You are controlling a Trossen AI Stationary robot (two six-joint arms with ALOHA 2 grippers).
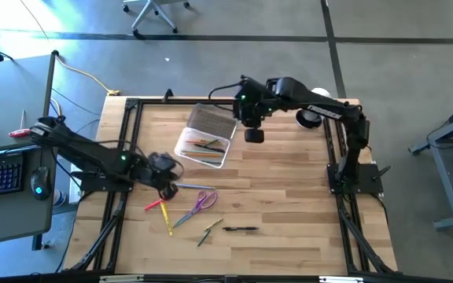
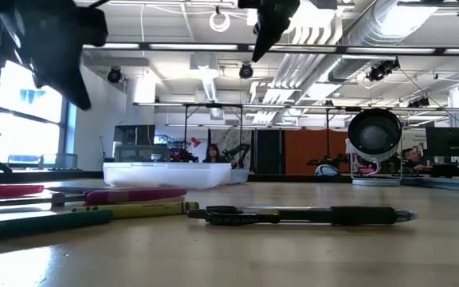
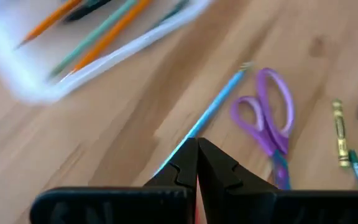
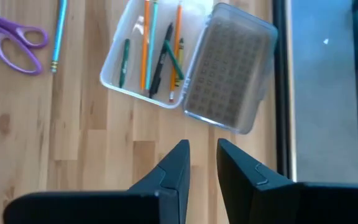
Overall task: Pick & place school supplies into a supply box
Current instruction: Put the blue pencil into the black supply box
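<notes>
High view gives me the supply box (image 1: 204,145) open at mid-table, lid flat behind it, several pencils and pens inside. My right gripper (image 1: 254,135) hangs just beside the box's right edge, fingers parted a little and empty. My left gripper (image 1: 168,189) sits over the table's left side; its fingers are pressed together, and I think a thin red sliver shows between them. Purple scissors (image 1: 204,202), a blue pencil (image 3: 211,110) and a black pen (image 1: 241,229) lie loose nearby.

Bright ceiling lights (low view) glare overhead; the left wrist view smears the supply box (image 3: 73,56) with motion blur.
</notes>
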